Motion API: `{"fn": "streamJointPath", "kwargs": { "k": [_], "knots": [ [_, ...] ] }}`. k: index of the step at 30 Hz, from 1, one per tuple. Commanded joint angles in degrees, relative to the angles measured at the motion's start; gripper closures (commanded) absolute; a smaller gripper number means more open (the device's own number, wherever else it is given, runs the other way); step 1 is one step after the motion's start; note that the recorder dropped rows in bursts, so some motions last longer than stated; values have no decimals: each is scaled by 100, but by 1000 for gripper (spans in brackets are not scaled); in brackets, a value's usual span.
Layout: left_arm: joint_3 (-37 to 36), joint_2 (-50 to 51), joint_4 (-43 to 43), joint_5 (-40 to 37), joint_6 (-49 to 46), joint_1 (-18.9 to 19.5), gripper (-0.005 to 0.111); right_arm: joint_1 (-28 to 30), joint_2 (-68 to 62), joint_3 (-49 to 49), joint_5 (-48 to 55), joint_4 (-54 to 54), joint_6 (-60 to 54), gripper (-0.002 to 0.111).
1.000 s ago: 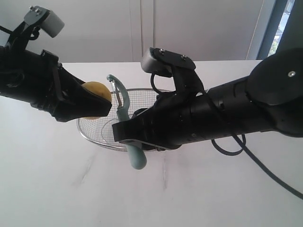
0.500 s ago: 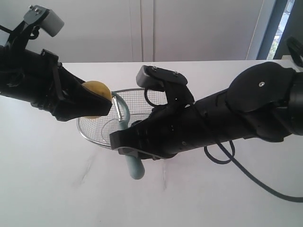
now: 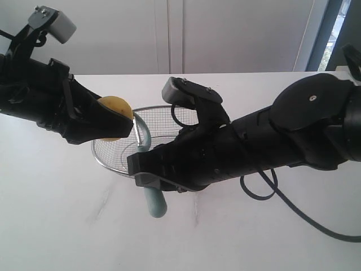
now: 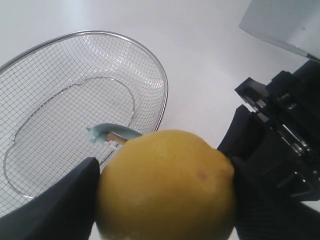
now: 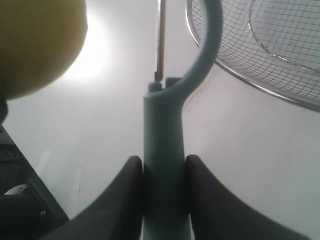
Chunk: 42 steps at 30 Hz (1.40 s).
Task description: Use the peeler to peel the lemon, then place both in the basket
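Lemon [image 3: 115, 114] clamped in left gripper [image 3: 119, 125], raised over the left rim of wire mesh basket [image 3: 110, 161], which sits toward the far edge of the white counter [image 3: 62, 226]. Right gripper [image 3: 148, 174] closed on teal peeler [image 3: 154, 203] handle, hooked head up just beside lemon; contact unclear. Handle end points toward near edge.

Yellow lemon [image 3: 115, 116] held aloft, teal peeler [image 3: 153, 200] upright beside it — head near its skin, wire basket [image 3: 107, 153] below
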State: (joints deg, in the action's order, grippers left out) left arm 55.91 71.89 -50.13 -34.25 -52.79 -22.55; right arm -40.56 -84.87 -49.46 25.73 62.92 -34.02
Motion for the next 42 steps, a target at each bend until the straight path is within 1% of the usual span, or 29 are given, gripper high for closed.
{"fn": "streamJointPath", "kwargs": {
  "k": [1, 12, 29, 32, 34, 42],
  "knots": [
    [-24, -17, -216, -37, -11, 18, 107, -3, 16, -7, 12, 193, -117, 108],
    [-24, -17, -216, -51, -11, 18, 107, -3, 436, -7, -47, 298, -220, 108],
    [-24, -17, -186, -110, -11, 18, 107, -3, 1062, -7, -182, -66, -171, 108],
    [-24, -17, -172, -133, -11, 18, 107, 9, 1293, -7, -192, -355, 5, 108],
    [-24, -17, -172, -133, -11, 18, 107, 9, 1497, -7, -207, -714, 322, 108],
    [-24, -17, -172, -133, -11, 18, 107, 9, 2236, -7, -122, -2745, 2203, 108]
  ]
}}
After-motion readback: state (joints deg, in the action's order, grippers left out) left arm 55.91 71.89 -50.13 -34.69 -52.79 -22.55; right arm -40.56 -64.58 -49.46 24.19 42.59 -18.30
